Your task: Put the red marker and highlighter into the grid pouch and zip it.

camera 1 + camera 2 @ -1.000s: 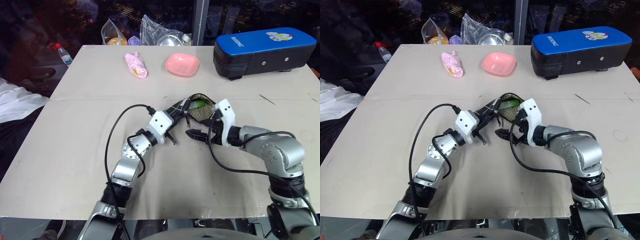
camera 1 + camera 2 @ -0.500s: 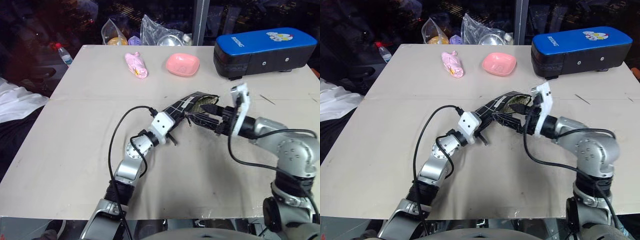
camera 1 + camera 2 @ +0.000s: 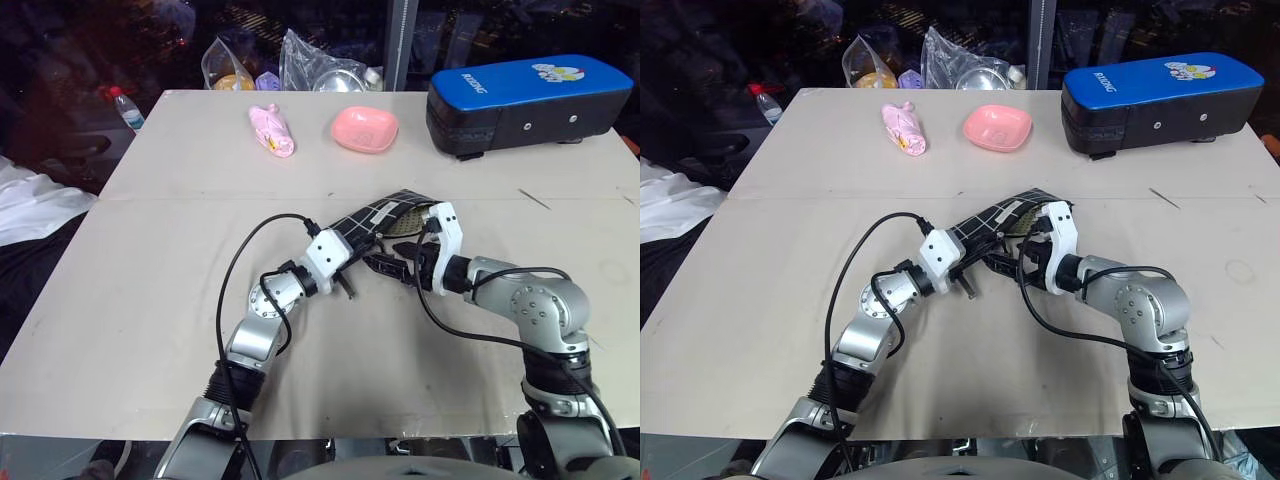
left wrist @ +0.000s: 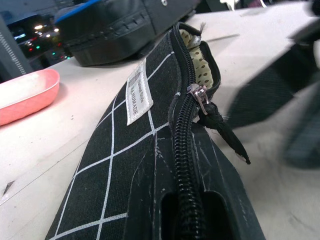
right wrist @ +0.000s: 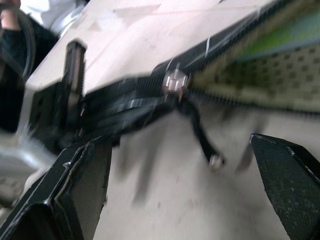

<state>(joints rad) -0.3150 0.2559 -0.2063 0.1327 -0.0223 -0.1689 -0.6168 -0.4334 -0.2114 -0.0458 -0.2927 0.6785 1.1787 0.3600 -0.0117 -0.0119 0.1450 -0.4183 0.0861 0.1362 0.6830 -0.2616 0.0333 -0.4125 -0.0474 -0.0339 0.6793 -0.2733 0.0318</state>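
Observation:
The grid pouch (image 3: 388, 214) lies mid-table, black with white lines and a white label (image 4: 138, 93). My left gripper (image 3: 347, 262) is shut on the pouch's near end, by the closed stretch of zipper. The zipper slider (image 4: 198, 93) sits partway along, its dark pull cord (image 5: 202, 134) hanging loose. Past the slider the mouth gapes, showing dotted lining (image 5: 280, 75) and the green highlighter (image 5: 292, 36) inside. My right gripper (image 3: 384, 265) is open just in front of the pull cord, its fingers (image 5: 62, 197) either side, apart from it. The red marker is hidden.
A big blue-topped black case (image 3: 530, 98) stands at the back right. A pink dish (image 3: 365, 129) and a pink wrapped packet (image 3: 272, 131) lie at the back middle. Plastic bags (image 3: 300, 62) and a bottle (image 3: 127, 108) sit beyond the table's far edge.
My right gripper swung up to the pouch's mouth half a second ago and has come back down in front of the zipper pull. The pouch mouth looks narrower. The left gripper has kept its hold.

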